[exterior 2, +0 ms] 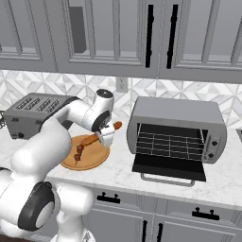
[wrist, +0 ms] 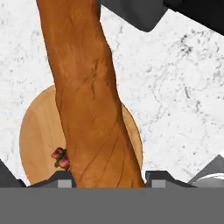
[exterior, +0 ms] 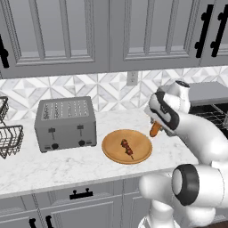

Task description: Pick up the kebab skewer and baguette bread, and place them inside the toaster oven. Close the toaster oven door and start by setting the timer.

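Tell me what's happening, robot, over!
Gripper shut on baguette bread, lifted above plate. Kebab skewer on plate. Toaster oven door open, path looks clear.

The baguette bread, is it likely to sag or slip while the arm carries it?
The baguette bread probably stays stiff: it juts straight from the fingers without drooping. Its rough crust likely resists slipping. Even held near its middle, it could pivot.

Baguette bread [wrist: 87, 96]: orange-brown, dark crack lines. Kebab skewer [exterior: 127, 148]: dark red and brown chunks. Round board [exterior: 111, 147]: pale tan wood. Counter [exterior: 53, 164]: white marble, grey veining. Toaster oven [exterior 2: 177, 113]: grey, black interior. Slot toaster [exterior: 66, 122]: grey. Backsplash [exterior: 89, 89]: white-grey geometric tiles.
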